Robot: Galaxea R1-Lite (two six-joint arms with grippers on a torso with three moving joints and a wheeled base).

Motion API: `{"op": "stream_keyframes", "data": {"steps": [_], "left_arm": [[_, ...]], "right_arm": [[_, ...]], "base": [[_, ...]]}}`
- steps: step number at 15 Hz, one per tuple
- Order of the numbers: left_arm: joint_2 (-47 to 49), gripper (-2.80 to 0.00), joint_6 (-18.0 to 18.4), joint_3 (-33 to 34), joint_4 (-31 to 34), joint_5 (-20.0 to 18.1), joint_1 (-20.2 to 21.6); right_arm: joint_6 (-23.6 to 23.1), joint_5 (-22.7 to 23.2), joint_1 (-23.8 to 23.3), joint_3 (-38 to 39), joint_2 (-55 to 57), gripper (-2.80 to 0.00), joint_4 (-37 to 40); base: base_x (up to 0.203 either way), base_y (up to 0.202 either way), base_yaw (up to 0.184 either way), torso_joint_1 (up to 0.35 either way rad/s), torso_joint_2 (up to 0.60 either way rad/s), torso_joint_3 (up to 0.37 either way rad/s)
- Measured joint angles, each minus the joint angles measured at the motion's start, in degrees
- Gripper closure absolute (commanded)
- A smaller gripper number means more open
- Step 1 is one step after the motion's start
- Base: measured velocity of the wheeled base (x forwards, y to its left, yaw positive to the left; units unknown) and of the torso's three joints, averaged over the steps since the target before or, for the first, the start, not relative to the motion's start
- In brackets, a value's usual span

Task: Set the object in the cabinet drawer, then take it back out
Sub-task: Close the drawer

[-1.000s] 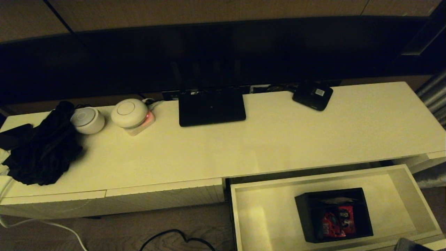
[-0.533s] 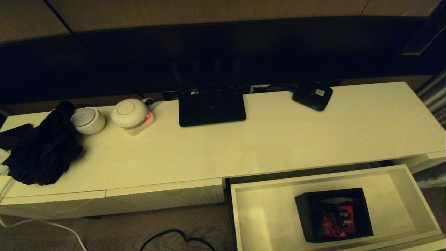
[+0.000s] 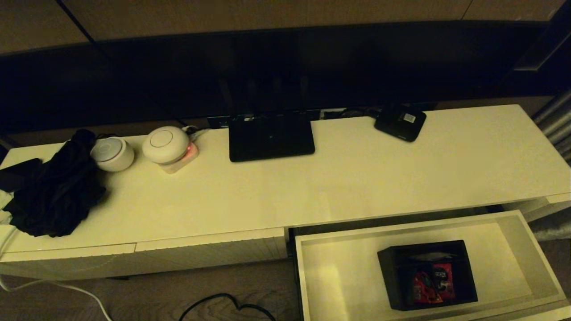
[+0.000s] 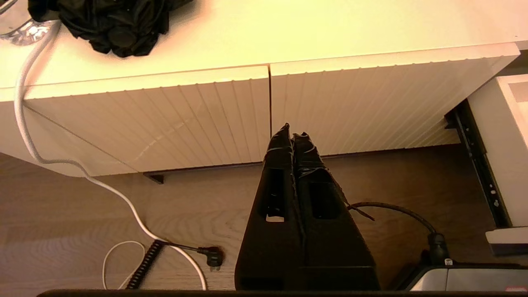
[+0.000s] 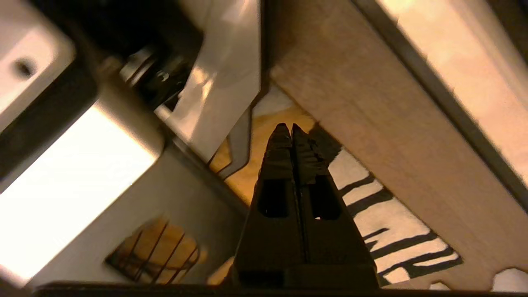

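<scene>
Cabinet drawer (image 3: 513,240) pulled open; organiser box (image 3: 427,274) inside, upright, open-top up, square; both tools closed, empty.

Lighting: dim, warm yellow throughout. Head view: cabinet top (image 3: 357,178) moderately lit; wall behind nearly black; soft bright patch on the cabinet drawer (image 3: 325,276) floor. Left wrist view: ribbed front panels (image 4: 247,111) sharp, evenly lit. Right wrist view: blurred, with blown-out white glare on one side.
</scene>
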Motion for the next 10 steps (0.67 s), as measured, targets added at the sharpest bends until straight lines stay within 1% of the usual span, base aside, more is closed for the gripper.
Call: {"op": "stream_keyframes", "data": {"steps": [4,7,10], "left_arm": [[0.0,0.0,0.0,0.0,0.0,0.02,0.0],[0.0,0.0,0.0,0.0,0.0,0.01,0.0],[0.0,0.0,0.0,0.0,0.0,0.01,0.0]], "right_arm": [[0.04,-3.39,-0.02,3.06,7.45,0.0,-11.95],[0.14,-8.12,-0.02,4.9,11.91,0.0,-20.51],[0.28,-11.17,0.0,5.26,13.63,0.0,-21.24]], "base": [[0.0,0.0,0.0,0.0,0.0,0.0],[0.0,0.0,0.0,0.0,0.0,0.0],[0.0,0.0,0.0,0.0,0.0,0.0]]}}
